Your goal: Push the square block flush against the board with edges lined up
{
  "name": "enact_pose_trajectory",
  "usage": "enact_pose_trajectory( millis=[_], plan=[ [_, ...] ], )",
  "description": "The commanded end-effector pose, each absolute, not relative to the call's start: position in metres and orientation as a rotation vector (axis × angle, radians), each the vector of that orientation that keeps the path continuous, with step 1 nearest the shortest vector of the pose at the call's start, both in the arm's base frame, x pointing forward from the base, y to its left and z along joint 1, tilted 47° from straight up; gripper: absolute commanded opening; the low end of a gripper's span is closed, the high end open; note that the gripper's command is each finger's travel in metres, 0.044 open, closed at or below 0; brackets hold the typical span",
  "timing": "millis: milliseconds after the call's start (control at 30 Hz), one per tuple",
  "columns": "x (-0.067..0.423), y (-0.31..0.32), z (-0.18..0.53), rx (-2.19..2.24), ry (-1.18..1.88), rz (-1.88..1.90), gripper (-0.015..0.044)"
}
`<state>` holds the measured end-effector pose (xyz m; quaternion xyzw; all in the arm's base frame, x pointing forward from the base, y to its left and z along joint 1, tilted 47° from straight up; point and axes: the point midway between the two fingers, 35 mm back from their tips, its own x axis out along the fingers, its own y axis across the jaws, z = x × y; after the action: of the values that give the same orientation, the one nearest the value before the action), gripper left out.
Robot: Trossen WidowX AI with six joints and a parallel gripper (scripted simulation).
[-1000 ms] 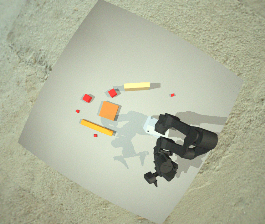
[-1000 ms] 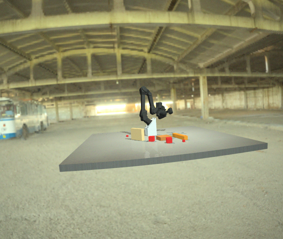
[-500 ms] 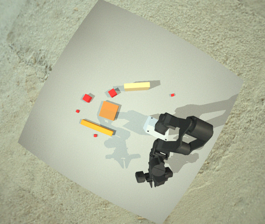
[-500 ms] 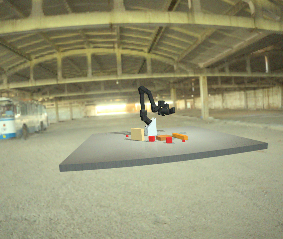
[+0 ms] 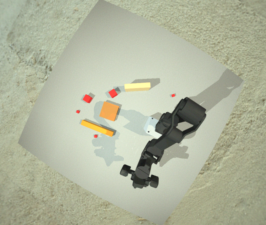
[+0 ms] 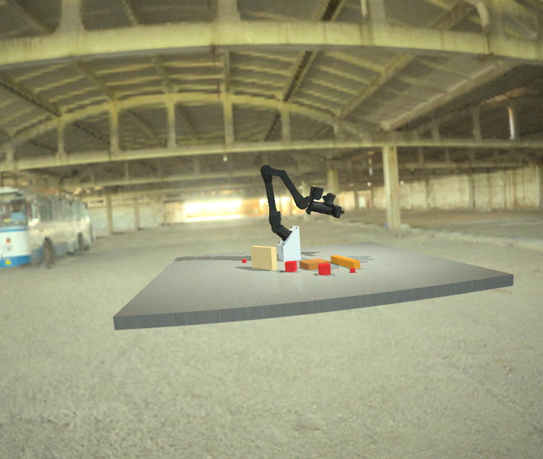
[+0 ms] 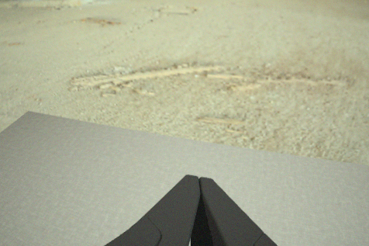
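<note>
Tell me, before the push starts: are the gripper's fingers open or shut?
Shut, holding nothing. In the wrist view the two dark fingers meet at their tips above the grey table.

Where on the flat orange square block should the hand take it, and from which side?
Not a lift: press the shut hand on the middle of the square block's side facing away from the board, probably. It lies flat, nearly parallel to it.
</note>
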<state>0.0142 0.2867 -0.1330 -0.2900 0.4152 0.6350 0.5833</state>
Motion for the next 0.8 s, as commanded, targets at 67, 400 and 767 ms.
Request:
enact_pose_trajectory(
  millis=[67,400,767],
  plan=[
    [0.056,0.292,-0.128,-0.606,1.033,1.272,0.0],
    [0.122,0.285,-0.113,-0.473,1.114,0.955,0.0],
    [0.195,0.256,-0.088,-0.34,1.169,0.577,0.0]
  ],
)
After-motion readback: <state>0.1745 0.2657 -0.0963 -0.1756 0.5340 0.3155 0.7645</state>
